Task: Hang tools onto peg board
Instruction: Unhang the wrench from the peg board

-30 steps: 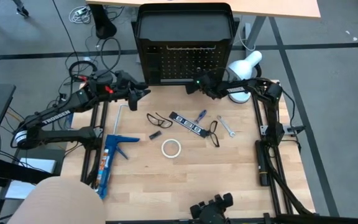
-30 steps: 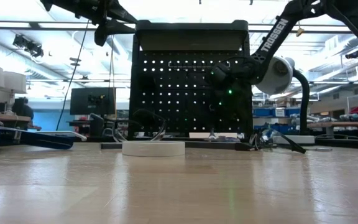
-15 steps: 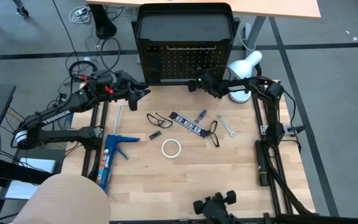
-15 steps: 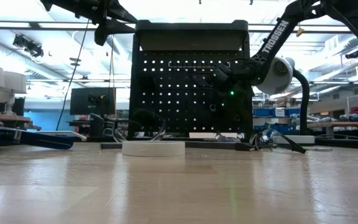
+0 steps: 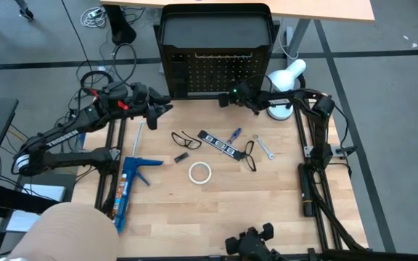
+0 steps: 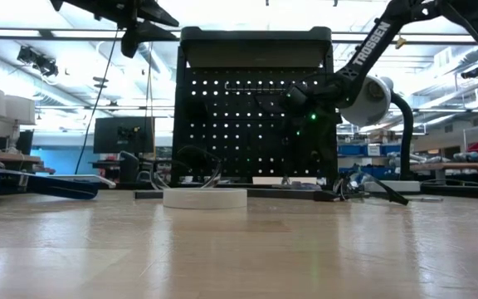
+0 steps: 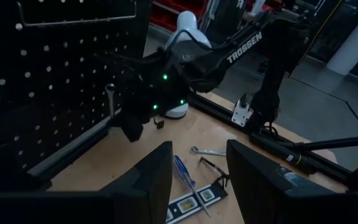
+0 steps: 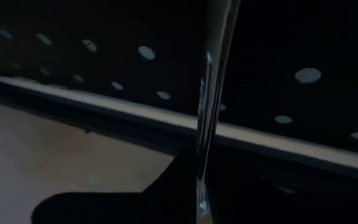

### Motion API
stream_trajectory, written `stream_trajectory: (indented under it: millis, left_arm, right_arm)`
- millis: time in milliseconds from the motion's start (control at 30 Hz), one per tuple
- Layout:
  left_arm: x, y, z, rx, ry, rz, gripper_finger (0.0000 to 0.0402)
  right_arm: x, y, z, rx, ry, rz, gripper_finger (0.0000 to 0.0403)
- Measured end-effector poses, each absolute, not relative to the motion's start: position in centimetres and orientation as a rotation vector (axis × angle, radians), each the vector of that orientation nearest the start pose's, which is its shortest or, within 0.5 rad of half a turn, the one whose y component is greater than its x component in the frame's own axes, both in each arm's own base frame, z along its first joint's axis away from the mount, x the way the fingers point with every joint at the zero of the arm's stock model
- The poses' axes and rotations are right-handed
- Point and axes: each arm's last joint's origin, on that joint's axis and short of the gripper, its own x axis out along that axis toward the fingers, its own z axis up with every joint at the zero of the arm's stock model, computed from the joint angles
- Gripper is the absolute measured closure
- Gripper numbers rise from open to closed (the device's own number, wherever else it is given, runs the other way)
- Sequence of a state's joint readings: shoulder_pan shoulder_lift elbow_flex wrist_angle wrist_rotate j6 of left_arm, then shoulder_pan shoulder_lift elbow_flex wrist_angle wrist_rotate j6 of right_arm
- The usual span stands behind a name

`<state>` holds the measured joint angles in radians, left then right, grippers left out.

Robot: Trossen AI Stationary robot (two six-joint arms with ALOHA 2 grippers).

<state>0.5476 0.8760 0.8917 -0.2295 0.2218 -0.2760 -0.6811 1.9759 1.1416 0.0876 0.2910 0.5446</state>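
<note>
From overhead, your right gripper [image 5: 226,98] merely meets the peg board [image 5: 216,72]; the right wrist view shows it pinching a silver wrench [image 8: 209,106] upright against it. Your left gripper [image 5: 167,107], fingers spread, hovers left.

Peg board [image 6: 251,108] stands upright at the table's back edge, black, rows of small holes, black frame. Right gripper [image 6: 293,100] sits against the board's face, green light glowing just behind the jaws; jaw state not readable here. White desk lamp [image 6: 370,98] behind that arm. Left gripper [image 6: 131,37] hangs high, off the board's other edge. White tape ring [image 6: 205,198] lies flat on the table, well below both sets of jaws. Blue tool [image 6: 36,184] lies far off to the side
</note>
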Motion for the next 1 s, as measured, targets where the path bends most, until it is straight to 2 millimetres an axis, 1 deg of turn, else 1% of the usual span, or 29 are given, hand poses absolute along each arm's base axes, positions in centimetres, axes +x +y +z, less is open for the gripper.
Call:
stream_trajectory:
  millis: [233, 333, 400, 600, 700, 833, 1000]
  left_arm:
    - [16.2, 9.1, 35.0, -0.352, 0.16, 0.351, 0.0245]
    - [16.2, 9.1, 34.9, -0.349, 0.169, 0.352, 0.0245]
    - [16.2, 9.1, 34.9, -0.351, 0.174, 0.352, 0.0245]
    - [16.1, 9.1, 34.9, -0.352, 0.177, 0.353, 0.0245]
    - [16.1, 9.1, 34.8, -0.352, 0.178, 0.353, 0.0245]
    - [16.1, 9.1, 34.9, -0.349, 0.178, 0.352, 0.0245]
    - [16.1, 9.1, 34.9, -0.343, 0.179, 0.352, 0.0245]
  right_arm:
    - [30.3, -26.3, 15.5, 0.691, 0.466, -1.008, 0.0381]
    - [30.4, -26.2, 15.5, 0.701, 0.473, -0.968, 0.0381]
    - [30.4, -26.1, 15.3, 0.693, 0.446, -0.926, 0.0381]
    - [29.9, -25.5, 14.2, 0.722, 0.369, -0.796, 0.0381]
    - [29.7, -25.2, 13.7, 0.725, 0.364, -0.772, 0.0381]
    - [29.6, -25.3, 13.9, 0.693, 0.309, -0.753, 0.0381]
    - [29.8, -25.2, 14.1, 0.695, 0.296, -0.732, 0.0381]
